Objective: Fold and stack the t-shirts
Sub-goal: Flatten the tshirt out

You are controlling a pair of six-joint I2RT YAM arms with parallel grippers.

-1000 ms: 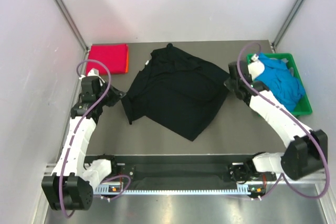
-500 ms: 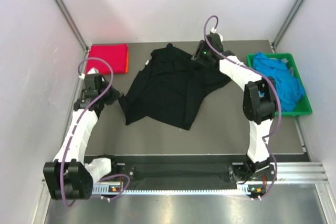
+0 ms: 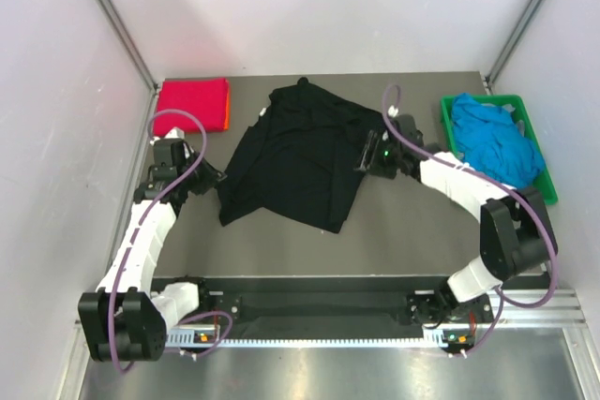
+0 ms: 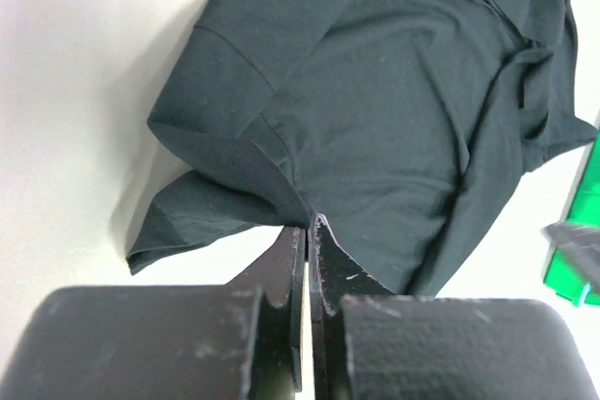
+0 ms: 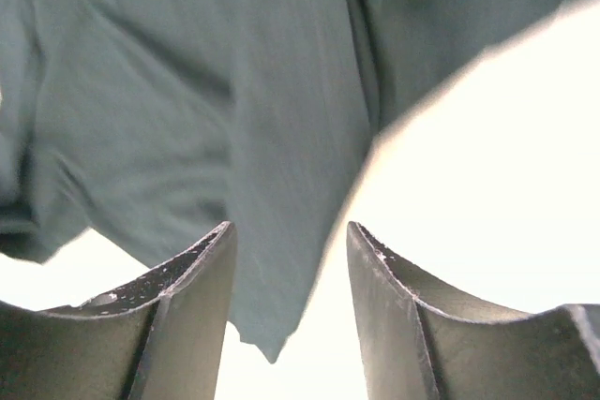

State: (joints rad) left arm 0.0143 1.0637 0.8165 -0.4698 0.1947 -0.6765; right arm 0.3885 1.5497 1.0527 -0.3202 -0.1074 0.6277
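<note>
A large black t-shirt [image 3: 291, 152] lies crumpled mid-table, its right side folded over to the left. My left gripper [image 3: 214, 178] is shut, and its tips [image 4: 308, 224] pinch the left edge of the black cloth [image 4: 375, 91] near a sleeve. My right gripper [image 3: 367, 152] stands open at the shirt's right edge. In the right wrist view a loose corner of the black cloth [image 5: 272, 325] lies between the spread fingers [image 5: 187, 278], unheld. A folded magenta-red t-shirt [image 3: 192, 103] sits at the back left on an orange one [image 3: 227, 114]. Bright blue t-shirts [image 3: 497, 142] fill the crate.
A green plastic crate [image 3: 542, 170] stands at the right edge of the table. White walls and metal posts close the table in at the back and sides. Bare grey tabletop runs between the black shirt and the near rail.
The right arm swung from beside the crate over the shirt's back right, carried that side leftward, then opened and let go. The left gripper stayed shut on the left edge.
</note>
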